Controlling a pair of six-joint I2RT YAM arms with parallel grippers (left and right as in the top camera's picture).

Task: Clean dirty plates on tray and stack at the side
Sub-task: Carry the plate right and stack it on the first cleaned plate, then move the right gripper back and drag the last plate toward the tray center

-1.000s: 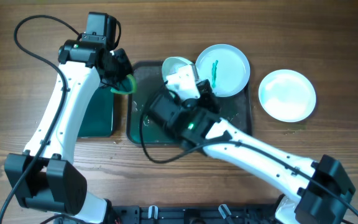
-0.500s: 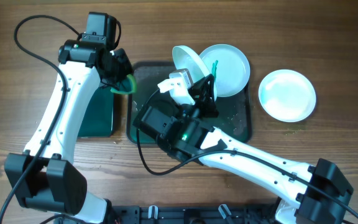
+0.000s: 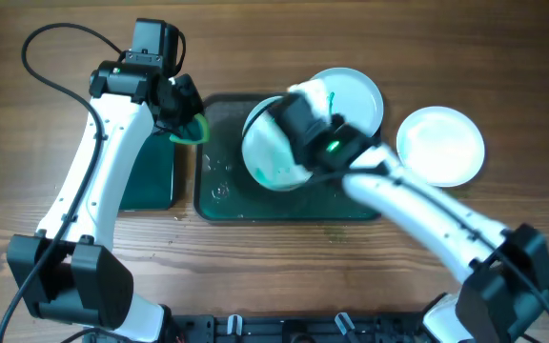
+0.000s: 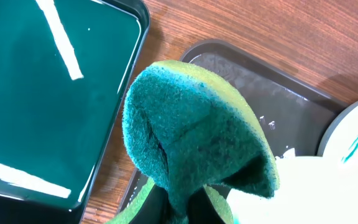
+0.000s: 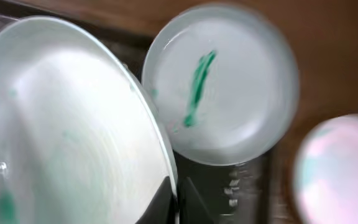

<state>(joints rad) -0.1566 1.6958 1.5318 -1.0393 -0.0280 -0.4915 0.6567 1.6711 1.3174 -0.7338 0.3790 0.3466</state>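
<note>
Here, plate [image 5: 61, 124] rim within right claw [image 5: 176, 190].

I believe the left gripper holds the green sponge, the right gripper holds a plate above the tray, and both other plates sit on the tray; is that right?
Not quite: only the streaked plate sits on the tray; the third plate lies on the table right of it, as the overhead view shows. The rest is right.
</note>
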